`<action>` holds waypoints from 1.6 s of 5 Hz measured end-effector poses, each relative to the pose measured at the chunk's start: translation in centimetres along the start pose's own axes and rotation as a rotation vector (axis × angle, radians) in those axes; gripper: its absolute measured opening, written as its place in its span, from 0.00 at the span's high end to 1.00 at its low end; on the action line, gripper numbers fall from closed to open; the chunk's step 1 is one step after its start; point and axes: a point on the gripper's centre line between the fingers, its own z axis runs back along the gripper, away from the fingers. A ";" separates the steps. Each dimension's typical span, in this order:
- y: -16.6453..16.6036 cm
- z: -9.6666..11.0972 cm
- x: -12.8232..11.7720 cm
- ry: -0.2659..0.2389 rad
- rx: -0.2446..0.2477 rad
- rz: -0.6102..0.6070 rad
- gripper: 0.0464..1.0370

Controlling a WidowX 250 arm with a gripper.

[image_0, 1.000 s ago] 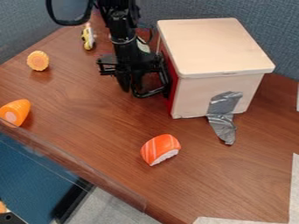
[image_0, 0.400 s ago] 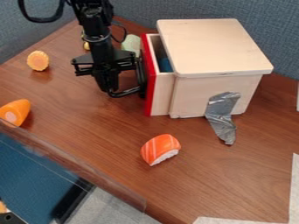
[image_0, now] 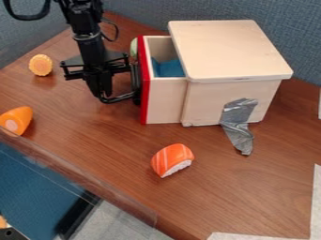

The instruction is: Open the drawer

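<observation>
The black gripper (image_0: 119,96) hangs down by the red front (image_0: 145,86) of the drawer (image_0: 166,101), right up close to it. I can't tell if its jaws are spread, pressed together or pinching a handle (the black bits all mix up there).

The drawer lies on the view's right side of the jaws. It is partly out of the wooden box (image_0: 241,49), and a blue thing (image_0: 168,68) sits inside. The red front's long side runs up and down the view, and the drawer slides across it. So the next pull should go straight toward the view's left, away from the box. If it goes crooked, I think the drawer could jam.

Silver tape (image_0: 239,124) runs from the box's side onto the table (image_0: 94,154). Nearer the camera is an orange and white sushi toy (image_0: 172,160).
</observation>
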 end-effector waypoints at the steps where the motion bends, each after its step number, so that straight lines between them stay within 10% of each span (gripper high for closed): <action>1: 1.0 0.1 0.0 0.019 -0.002 0.005 0.91; 5: 4.3 1.9 0.3 0.000 0.016 0.084 0.87; 6: 4.7 2.6 0.1 0.001 0.054 0.082 0.63; 8: 3.4 6.7 0.7 0.015 -0.019 -0.071 0.06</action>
